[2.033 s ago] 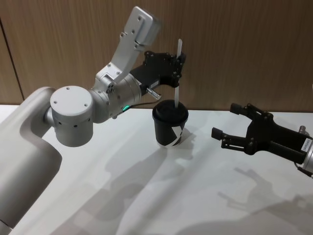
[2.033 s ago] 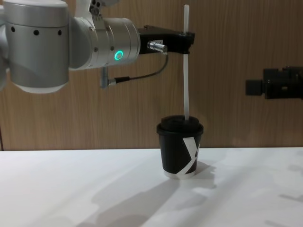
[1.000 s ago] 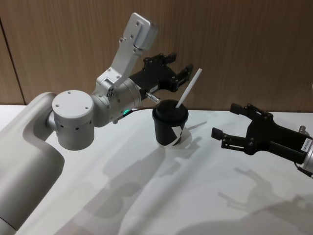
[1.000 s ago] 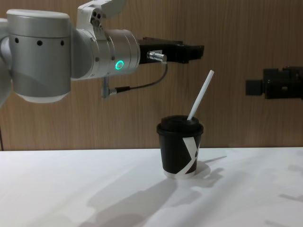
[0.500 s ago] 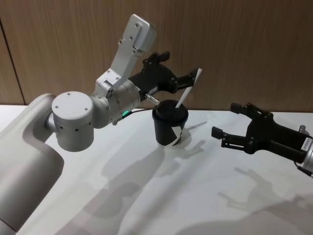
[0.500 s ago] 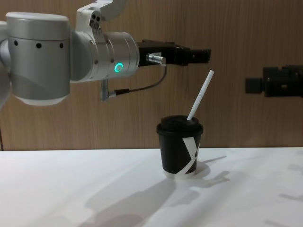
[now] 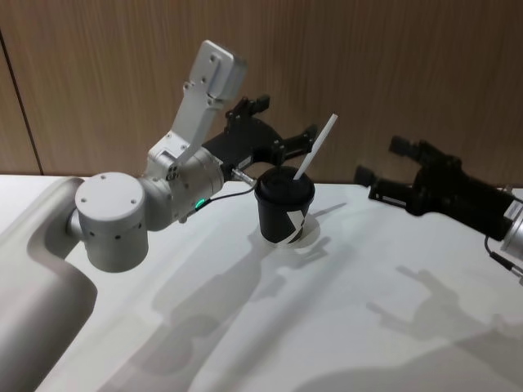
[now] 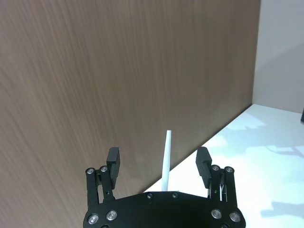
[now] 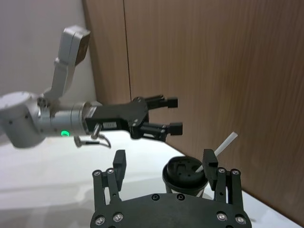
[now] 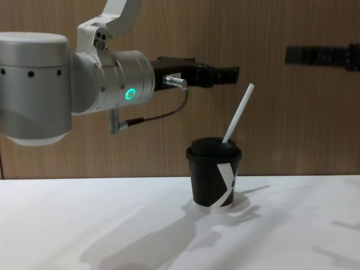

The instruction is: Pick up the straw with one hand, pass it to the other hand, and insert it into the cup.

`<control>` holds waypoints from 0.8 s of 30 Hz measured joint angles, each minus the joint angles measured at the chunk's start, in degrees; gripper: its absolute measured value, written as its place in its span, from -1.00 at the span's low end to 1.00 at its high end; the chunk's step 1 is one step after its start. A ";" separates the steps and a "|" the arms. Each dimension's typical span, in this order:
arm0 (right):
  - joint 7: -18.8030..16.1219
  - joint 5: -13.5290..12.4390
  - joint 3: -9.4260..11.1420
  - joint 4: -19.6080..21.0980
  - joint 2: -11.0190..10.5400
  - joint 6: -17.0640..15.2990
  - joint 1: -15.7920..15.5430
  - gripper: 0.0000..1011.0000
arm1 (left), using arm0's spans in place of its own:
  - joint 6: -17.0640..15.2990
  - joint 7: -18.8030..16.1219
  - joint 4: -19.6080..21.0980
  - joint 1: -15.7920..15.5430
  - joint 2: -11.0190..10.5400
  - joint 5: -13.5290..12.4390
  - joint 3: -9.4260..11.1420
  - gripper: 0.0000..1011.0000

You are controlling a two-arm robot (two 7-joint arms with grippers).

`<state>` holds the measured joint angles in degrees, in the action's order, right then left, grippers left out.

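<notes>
Head view gives you the left arm first: its silver elbow link rises steeply, and from the cylindrical wrist with the green ring the left gripper (image 7: 286, 126) reaches forward, level, above and just behind the cup (image 7: 283, 214), its flat fingers spread wide and holding nothing. You can see the straw (image 7: 315, 148) standing in the lid, leaning up and to the right, its top near one fingertip of that gripper but apart from it. Further right, the right gripper (image 7: 384, 167) hangs in the air well apart from the cup, fingers spread and empty, above the white table (image 7: 343, 327). Chest view shows you what the head view cannot: seen side-on, the left gripper (image 10: 222, 74) sits clearly higher than the lid, with open air between it and the cup (image 10: 213, 174), and the straw (image 10: 238, 113) slants right with its tip just below finger height; the right gripper (image 10: 298, 54) is a dark bar high at the right edge. Left wrist view lets you look between that arm's open fingers (image 8: 113, 159) at the straw (image 8: 166, 159) against the wooden wall (image 8: 95, 71). Right wrist view shows you the cup (image 9: 185, 172), the straw (image 9: 222, 145) and the left gripper (image 9: 175, 114) beyond its own parted fingers (image 9: 118, 160).
</notes>
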<state>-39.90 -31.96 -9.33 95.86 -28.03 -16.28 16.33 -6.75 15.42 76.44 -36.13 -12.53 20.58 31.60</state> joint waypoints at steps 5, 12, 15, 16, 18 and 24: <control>2.49 -2.14 0.74 0.64 1.70 -2.81 0.67 0.98 | 0.60 -1.04 0.81 1.40 -0.15 -0.14 -0.70 0.98; 6.42 -5.52 1.72 1.75 4.20 -8.20 1.87 0.98 | 1.99 -1.78 1.47 3.03 -0.11 -0.24 -1.46 0.98; 7.25 -6.36 1.85 2.04 4.74 -9.59 2.17 0.98 | 2.86 -1.84 1.62 3.63 0.04 -0.25 -1.74 0.98; 7.80 -6.95 1.87 2.19 5.00 -10.55 2.31 0.98 | 3.21 -1.84 1.63 3.75 0.09 -0.25 -1.80 0.98; 8.23 -7.39 1.87 2.34 5.25 -11.41 2.43 0.98 | 4.06 -1.77 1.66 4.14 0.25 -0.25 -2.00 0.98; 9.72 -8.71 1.54 2.90 5.91 -14.26 2.67 0.98 | 6.35 -1.11 1.95 4.98 0.64 -0.18 -2.42 0.98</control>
<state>-30.18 -40.68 -7.80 98.76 -22.13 -30.54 19.00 -0.40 14.31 78.39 -31.15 -11.89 20.40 29.18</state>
